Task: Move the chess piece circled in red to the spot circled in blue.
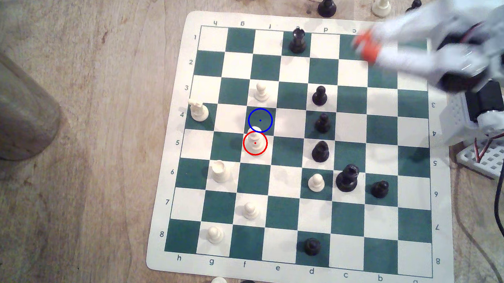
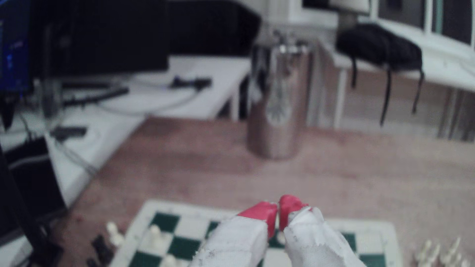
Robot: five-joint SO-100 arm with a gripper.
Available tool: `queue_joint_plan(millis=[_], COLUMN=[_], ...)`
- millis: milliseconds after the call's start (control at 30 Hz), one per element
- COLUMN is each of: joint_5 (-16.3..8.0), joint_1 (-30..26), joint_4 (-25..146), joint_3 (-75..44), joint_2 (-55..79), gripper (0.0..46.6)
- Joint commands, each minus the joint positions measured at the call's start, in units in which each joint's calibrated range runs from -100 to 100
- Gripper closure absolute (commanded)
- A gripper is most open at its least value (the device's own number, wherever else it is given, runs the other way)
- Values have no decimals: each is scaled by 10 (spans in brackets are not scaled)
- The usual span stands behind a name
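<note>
**Gripper high over board corner, tips together, nothing held**

The white-wrapped gripper with orange-red tips (image 1: 366,49) is seen motion-blurred above the board's far corner at the exterior view's right, over the squares nearest the "c" label on the far edge. In the wrist view the red tips (image 2: 278,214) are pressed nearly together, only a thin slit between them, and nothing is carried.

The cream-white plastic chess piece with wide round base and slim tapered body (image 1: 255,141) is recorded upright on the white square ringed in red, row 5, file f, well apart from the gripper. The dark green square with the thin blue ring and centre dot (image 1: 260,120) lies directly adjacent, one row toward the far edge; the piece's top overlaps the ring in this view. A short white ball-headed pawn (image 1: 261,92) stands one square beyond that.

Judgement: the piece is probably light, rigid and smooth, so liable to slip or topple. A hold on the slim body, above the base, is judged best, with the jaws opened first.
</note>
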Motion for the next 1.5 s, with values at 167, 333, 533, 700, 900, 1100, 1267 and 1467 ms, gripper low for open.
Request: queue_joint_plan(millis=[167,333,533,700,900,1100,1267,1467], joint_5=[-32,-38,-44,-60,-94,-100,-100,-101], joint_1=[-51,-51,-40,-35,-34,-30,-16,-3], joint_4=[164,164,117,98,98,88,121,89], joint_3=[-177,-174,-183,-244,-373,-412,-449,-449], joint_2=[200,249,321,409,542,618,694,748], gripper=[369,308,307,310,302,299,300,282])
